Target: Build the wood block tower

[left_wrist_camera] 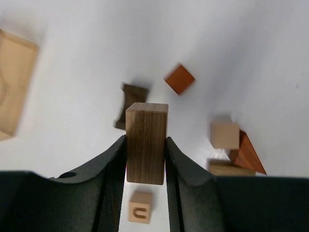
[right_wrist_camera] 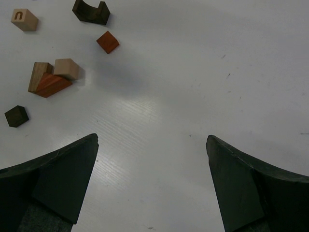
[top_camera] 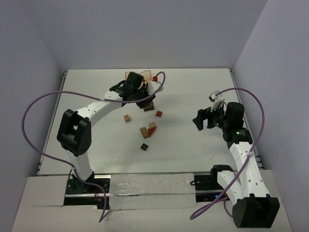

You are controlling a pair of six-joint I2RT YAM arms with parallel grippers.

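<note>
My left gripper [left_wrist_camera: 146,138] is shut on a dark brown wooden cuboid [left_wrist_camera: 147,145], held upright above the table. Below and beyond it lie a dark arch-shaped block [left_wrist_camera: 131,102], a reddish cube [left_wrist_camera: 179,79], a tan cube with a U cut in it [left_wrist_camera: 140,206], and a cluster of a tan cube [left_wrist_camera: 224,135], a reddish wedge [left_wrist_camera: 248,155] and a tan block [left_wrist_camera: 227,168]. In the top view the left gripper [top_camera: 145,102] hovers at the back centre. My right gripper [right_wrist_camera: 152,139] is open and empty, well right of the blocks [top_camera: 199,120]. A dark cube [right_wrist_camera: 16,116] lies apart.
A pale orange translucent tray [top_camera: 139,76] sits at the back behind the left gripper, and a small red piece [top_camera: 155,78] is on the left arm's cable. Purple cables loop over both arms. White walls bound the table on three sides.
</note>
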